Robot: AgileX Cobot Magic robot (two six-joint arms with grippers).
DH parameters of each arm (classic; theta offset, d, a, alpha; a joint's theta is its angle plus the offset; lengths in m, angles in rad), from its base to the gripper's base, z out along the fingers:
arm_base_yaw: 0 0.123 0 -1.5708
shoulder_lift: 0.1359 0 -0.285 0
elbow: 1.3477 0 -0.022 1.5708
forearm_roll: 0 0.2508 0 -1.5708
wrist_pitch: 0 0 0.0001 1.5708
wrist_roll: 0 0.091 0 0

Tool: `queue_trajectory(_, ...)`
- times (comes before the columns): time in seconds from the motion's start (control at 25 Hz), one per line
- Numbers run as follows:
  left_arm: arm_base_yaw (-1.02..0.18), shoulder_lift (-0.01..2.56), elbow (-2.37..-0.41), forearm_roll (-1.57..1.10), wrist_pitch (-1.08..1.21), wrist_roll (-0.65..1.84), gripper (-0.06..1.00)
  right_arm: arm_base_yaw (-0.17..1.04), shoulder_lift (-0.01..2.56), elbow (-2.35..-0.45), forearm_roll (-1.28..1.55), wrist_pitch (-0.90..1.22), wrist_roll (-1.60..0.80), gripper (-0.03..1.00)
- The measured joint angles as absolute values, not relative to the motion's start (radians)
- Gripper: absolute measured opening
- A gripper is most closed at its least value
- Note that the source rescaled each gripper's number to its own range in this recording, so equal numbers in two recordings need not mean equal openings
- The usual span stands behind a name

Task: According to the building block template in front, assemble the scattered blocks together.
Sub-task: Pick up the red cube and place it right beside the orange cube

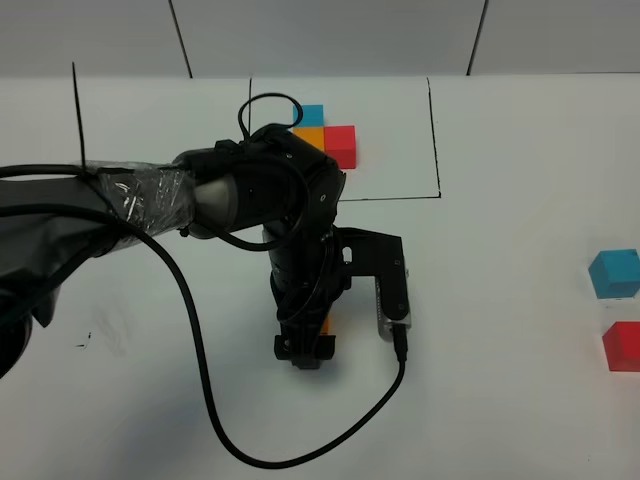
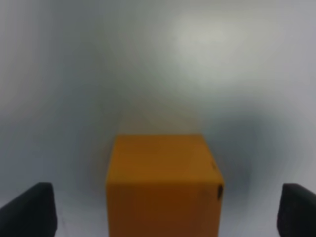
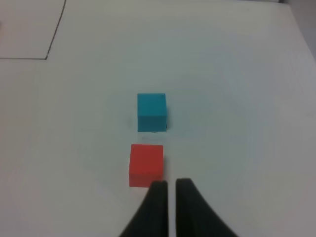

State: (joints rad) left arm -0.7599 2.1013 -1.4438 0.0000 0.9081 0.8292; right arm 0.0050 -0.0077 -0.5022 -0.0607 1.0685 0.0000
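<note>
The template is a blue [image 1: 312, 114], orange [image 1: 309, 137] and red [image 1: 341, 145] cube cluster inside a drawn black rectangle [image 1: 436, 140] at the back. My left gripper [image 1: 305, 350] points down at the table's middle, open, its fingers [image 2: 29, 210] wide on either side of the loose orange cube [image 2: 163, 182], not touching it. A sliver of that cube shows under the arm [image 1: 326, 322]. The loose sky-blue cube [image 1: 614, 273] and red cube [image 1: 622, 346] sit at the far right. My right gripper [image 3: 171, 190] is shut and empty, just short of the red cube [image 3: 146, 165], with the blue cube [image 3: 151, 112] beyond it.
The left arm's black cable [image 1: 215, 400] loops over the table in front of the arm. A separate black strand sticks up from the left arm. The right arm is out of the high view.
</note>
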Motion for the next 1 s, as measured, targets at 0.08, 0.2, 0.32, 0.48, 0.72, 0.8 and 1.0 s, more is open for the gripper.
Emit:
queue_trajectory(0.08, -0.762, 2.081, -1.485, 0.011, 0.981, 0.811, 1.0, 0.005, -0.008, -0.502, -0.061, 1.069, 0.0, 0.0)
queue_trajectory(0.2, -0.767, 2.026, -1.553, 0.051, 1.09, 0.777, 1.0, 0.005, -0.008, -0.502, -0.061, 1.069, 0.0, 0.0)
queue_trajectory(0.32, -0.767, 1.952, -1.62, 0.097, 1.18, 0.726, 0.97, 0.005, -0.008, -0.502, -0.061, 1.069, 0.0, 0.0)
queue_trajectory(0.48, -0.767, 1.823, -1.667, 0.174, 1.192, 0.683, 0.91, 0.005, -0.008, -0.502, -0.061, 1.069, 0.0, 0.0)
queue_trajectory(0.72, -0.728, 1.614, -1.67, 0.263, 1.192, 0.556, 0.8, 0.005, -0.008, -0.502, -0.061, 1.069, 0.0, 0.0)
queue_trajectory(0.8, -0.694, 1.559, -1.67, 0.27, 1.192, 0.523, 0.76, 0.005, -0.008, -0.502, -0.061, 1.069, 0.0, 0.0)
queue_trajectory(1.0, -0.591, 1.401, -1.67, 0.278, 1.194, 0.492, 0.7, 0.005, -0.008, -0.502, -0.061, 1.069, 0.0, 0.0)
